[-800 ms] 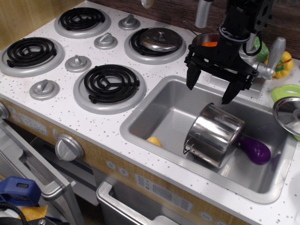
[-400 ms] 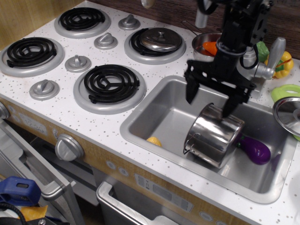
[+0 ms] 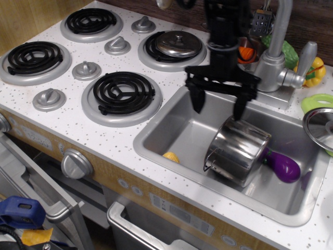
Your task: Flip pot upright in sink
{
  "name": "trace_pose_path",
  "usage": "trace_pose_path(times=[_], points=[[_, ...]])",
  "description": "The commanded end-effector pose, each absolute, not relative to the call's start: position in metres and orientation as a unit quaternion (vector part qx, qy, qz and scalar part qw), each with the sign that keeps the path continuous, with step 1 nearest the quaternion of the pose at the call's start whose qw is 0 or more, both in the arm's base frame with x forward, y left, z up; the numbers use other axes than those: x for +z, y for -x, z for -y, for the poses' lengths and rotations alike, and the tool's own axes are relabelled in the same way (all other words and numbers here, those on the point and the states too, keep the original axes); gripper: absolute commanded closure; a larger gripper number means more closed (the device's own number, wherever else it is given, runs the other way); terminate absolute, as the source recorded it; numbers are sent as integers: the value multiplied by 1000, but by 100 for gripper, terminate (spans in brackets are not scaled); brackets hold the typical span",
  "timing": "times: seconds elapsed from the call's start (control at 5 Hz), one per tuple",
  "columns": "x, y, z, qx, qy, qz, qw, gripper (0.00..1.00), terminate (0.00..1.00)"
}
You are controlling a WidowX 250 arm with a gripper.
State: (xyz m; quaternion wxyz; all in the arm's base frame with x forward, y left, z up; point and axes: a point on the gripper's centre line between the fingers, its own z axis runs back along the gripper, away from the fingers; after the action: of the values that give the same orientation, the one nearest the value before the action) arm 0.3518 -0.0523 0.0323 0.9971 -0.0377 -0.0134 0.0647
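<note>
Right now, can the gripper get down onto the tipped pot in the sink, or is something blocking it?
Probably yes. The gripper hangs open just above and left of the pot, with nothing between them. The purple eggplant lies on the pot's far side and the faucet stands behind, both clear of the path.

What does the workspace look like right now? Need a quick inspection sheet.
Surface: white speckled countertop with four coil burners.
Job's things: pot tipped on its side in the sink, not upright.
Clutter: purple eggplant beside the pot; yellow item at the sink's front wall; lid on the rear burner.
Grippers: gripper open, above the sink at the pot's upper left; contact unclear.
Cables: black cable at the lower-left corner, by the blue object.
Surroundings: faucet behind the sink.
</note>
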Motion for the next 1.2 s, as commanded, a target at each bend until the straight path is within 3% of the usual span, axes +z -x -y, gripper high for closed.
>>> trace_pose_path(times=[0.0, 1.0], points=[[63, -356, 49, 67, 146, 89, 983, 0, 0], [47, -354, 60, 98, 222, 145, 959, 0, 0]])
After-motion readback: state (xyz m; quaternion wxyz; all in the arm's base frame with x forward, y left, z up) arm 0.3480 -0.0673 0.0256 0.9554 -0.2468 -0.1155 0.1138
